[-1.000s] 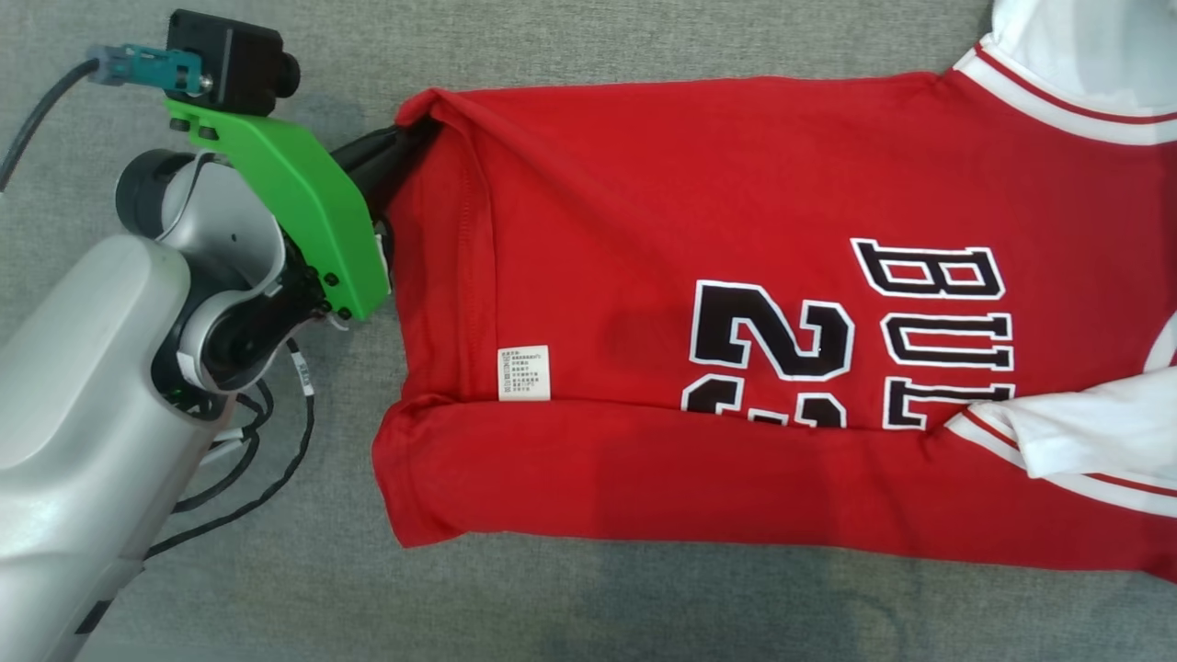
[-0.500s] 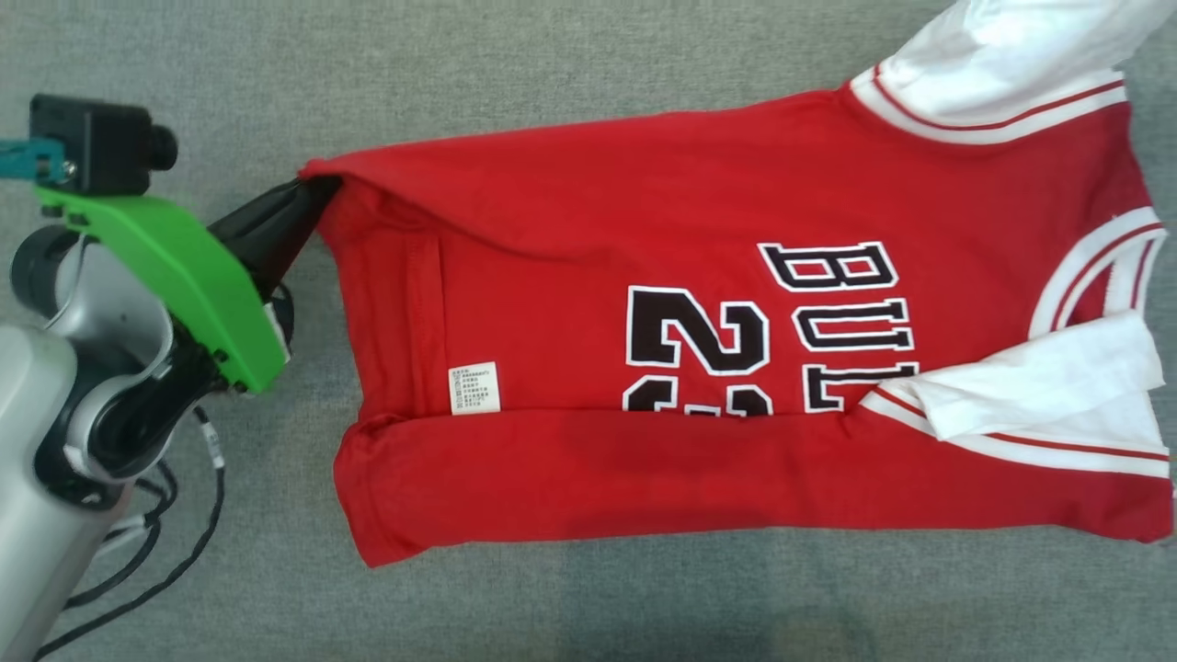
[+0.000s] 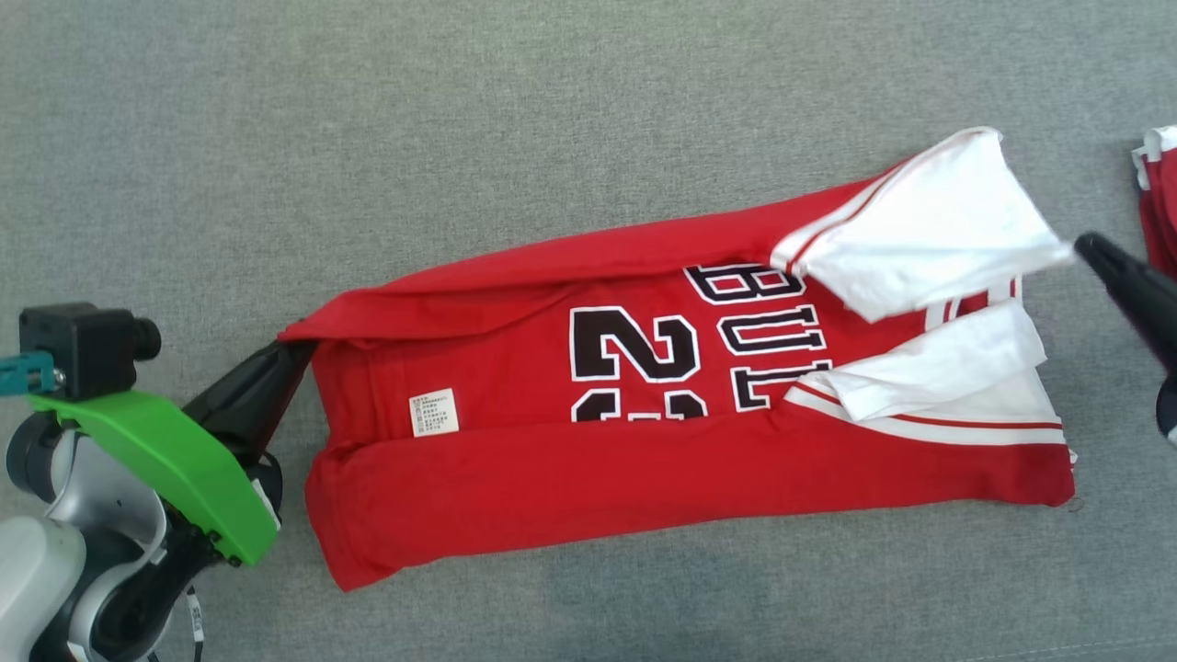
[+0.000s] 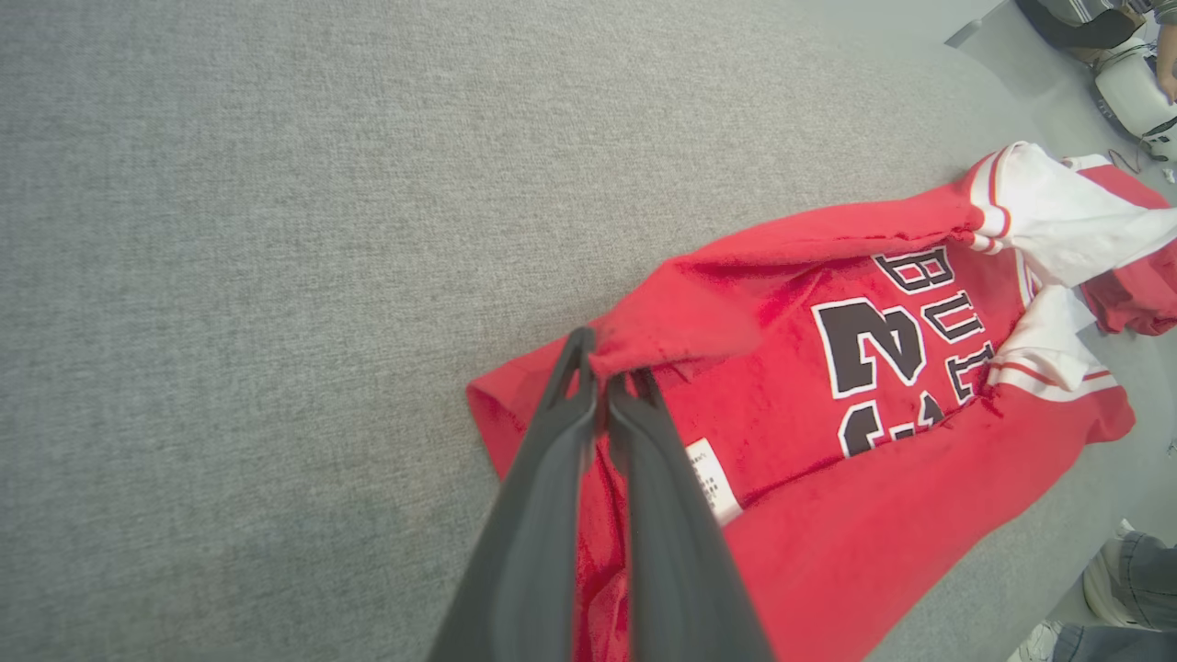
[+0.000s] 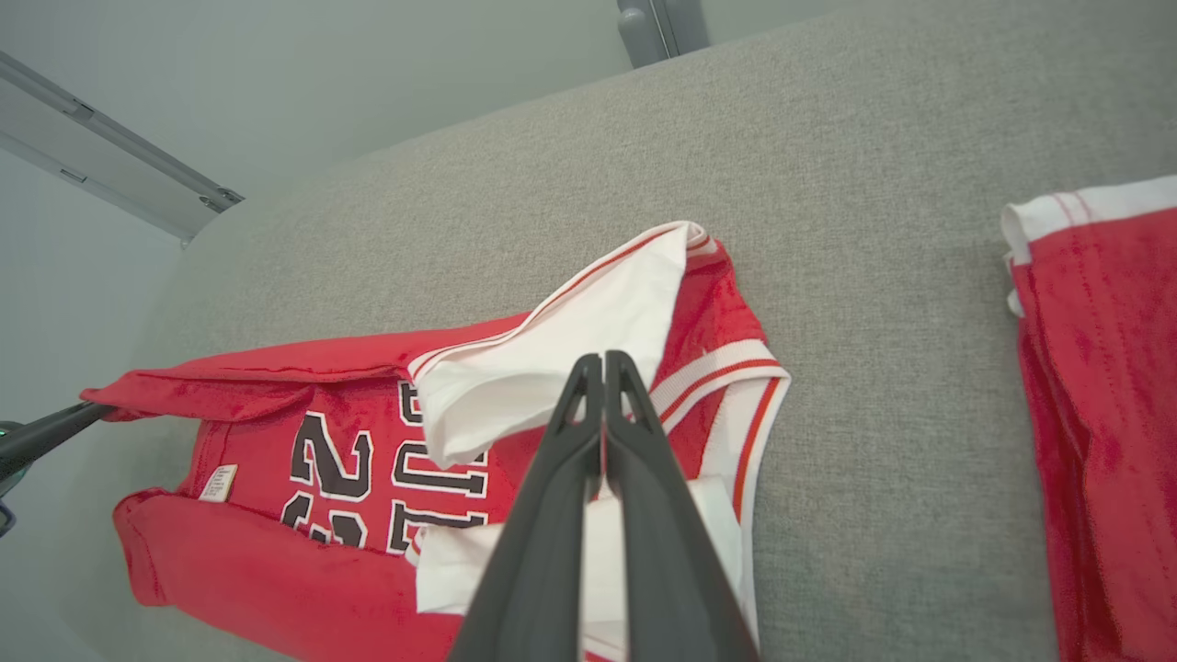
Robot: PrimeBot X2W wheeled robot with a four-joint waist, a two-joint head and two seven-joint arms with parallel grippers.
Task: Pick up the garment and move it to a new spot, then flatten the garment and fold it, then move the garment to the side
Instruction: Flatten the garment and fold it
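The garment (image 3: 644,478) is a red jersey with black lettering and white sleeves, lying lengthwise on a grey padded surface (image 3: 460,138). Its near long edge is folded over the middle, and its far long edge curls inward. At the lower left my left gripper (image 3: 296,345) is shut on the far hem corner, where the fabric bunches at the tips (image 4: 607,363). At the right edge my right gripper (image 3: 1085,246) is shut, its tips beside the corner of the upper white sleeve (image 3: 919,230). From the right wrist its fingertips (image 5: 602,360) overlap that sleeve's edge, and a pinch cannot be made out.
A second red-and-white garment (image 3: 1160,202) lies at the right edge, a short gap of grey surface from the jersey (image 5: 1103,414). A person's shoe (image 4: 1103,588) shows off the surface's edge. Bare grey surface stretches beyond the jersey.
The camera has shifted. The far long edge has curled over toward the middle, the upper white sleeve now lies across the lettering, and the right gripper has come into view. The left grip holds.
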